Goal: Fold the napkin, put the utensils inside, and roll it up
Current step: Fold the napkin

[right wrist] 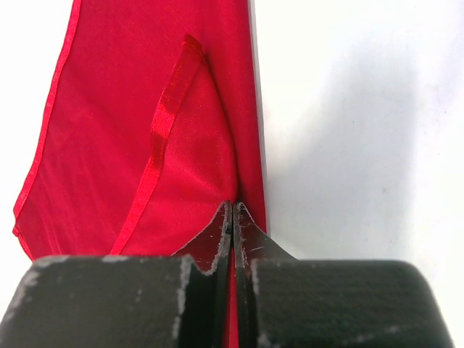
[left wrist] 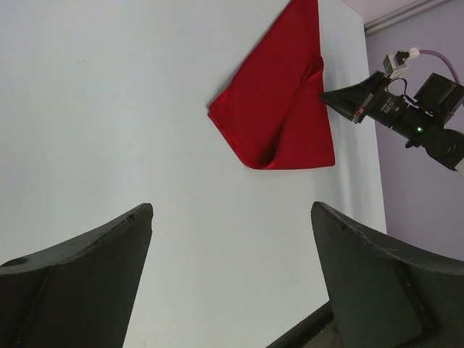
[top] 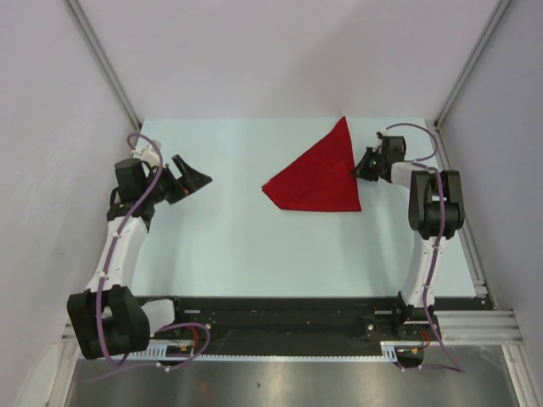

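Observation:
The red napkin (top: 316, 180) lies folded into a triangle right of the table's middle, one point toward the back. It also shows in the left wrist view (left wrist: 279, 109) and the right wrist view (right wrist: 145, 130). My right gripper (top: 357, 172) is at the napkin's right edge, its jaws pressed together on a fold of red cloth (right wrist: 232, 212); it also shows in the left wrist view (left wrist: 330, 95). My left gripper (top: 195, 174) is open and empty at the left of the table, well apart from the napkin (left wrist: 232, 210). The orange utensil is not in view.
The pale table (top: 229, 254) is bounded by grey walls with slanted metal posts (top: 106, 64) at the back corners. A black rail (top: 280, 309) runs along the near edge by the arm bases.

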Robot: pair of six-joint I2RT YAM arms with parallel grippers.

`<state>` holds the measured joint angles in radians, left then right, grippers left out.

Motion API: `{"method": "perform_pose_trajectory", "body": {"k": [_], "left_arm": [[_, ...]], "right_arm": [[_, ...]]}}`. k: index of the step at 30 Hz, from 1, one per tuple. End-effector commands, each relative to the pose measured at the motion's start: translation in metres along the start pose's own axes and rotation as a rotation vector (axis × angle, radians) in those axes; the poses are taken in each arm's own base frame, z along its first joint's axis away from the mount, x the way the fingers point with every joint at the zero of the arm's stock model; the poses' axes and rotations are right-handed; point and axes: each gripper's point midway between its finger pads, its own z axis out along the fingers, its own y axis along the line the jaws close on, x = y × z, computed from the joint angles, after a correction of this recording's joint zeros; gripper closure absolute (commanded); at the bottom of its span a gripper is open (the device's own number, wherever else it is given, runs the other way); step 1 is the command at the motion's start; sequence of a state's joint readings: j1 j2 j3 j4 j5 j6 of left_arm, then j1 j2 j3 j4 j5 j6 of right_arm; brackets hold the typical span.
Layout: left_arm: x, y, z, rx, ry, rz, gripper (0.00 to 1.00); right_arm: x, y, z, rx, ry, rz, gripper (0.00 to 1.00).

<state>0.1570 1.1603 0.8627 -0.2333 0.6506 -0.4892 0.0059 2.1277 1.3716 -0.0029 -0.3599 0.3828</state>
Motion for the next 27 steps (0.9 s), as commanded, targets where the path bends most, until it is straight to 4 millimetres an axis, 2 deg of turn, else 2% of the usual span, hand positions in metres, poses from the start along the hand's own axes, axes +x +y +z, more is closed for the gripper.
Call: {"method": "perform_pose_trajectory", "body": {"k": [1, 9, 11, 16, 19, 22, 23, 25, 27], "left_arm": [[-0.001, -0.005, 0.001, 0.024, -0.003, 0.012, 0.05], [-0.001, -0.005, 0.001, 0.025, -0.003, 0.010, 0.05], [0.000, -0.004, 0.001, 0.025, 0.001, 0.007, 0.05], [-0.001, -0.006, 0.001, 0.028, -0.004, 0.010, 0.05], [0.001, -0.006, 0.002, 0.031, 0.003, 0.008, 0.05], [0.001, -0.005, 0.002, 0.030, 0.004, 0.006, 0.05], [0.000, -0.005, 0.002, 0.029, 0.000, 0.007, 0.05], [0.000, -0.006, 0.001, 0.030, 0.001, 0.009, 0.05], [0.000, -0.006, 0.001, 0.030, 0.001, 0.010, 0.05]], "right_arm": [[-0.032, 0.007, -0.020, -0.025, -0.098, -0.009, 1.00], [-0.035, 0.002, -0.024, -0.029, -0.105, -0.002, 1.00], [-0.033, 0.002, -0.023, -0.041, -0.089, -0.002, 0.91], [-0.030, 0.001, -0.021, -0.043, -0.079, -0.003, 0.81], [-0.027, 0.001, -0.018, -0.046, -0.071, 0.004, 0.71], [-0.025, 0.002, -0.017, -0.046, -0.066, 0.007, 0.58], [-0.025, 0.002, -0.017, -0.048, -0.067, 0.007, 0.50], [-0.024, 0.005, -0.016, -0.055, -0.063, 0.004, 0.44], [-0.021, 0.007, -0.014, -0.052, -0.055, -0.006, 0.42]]}}
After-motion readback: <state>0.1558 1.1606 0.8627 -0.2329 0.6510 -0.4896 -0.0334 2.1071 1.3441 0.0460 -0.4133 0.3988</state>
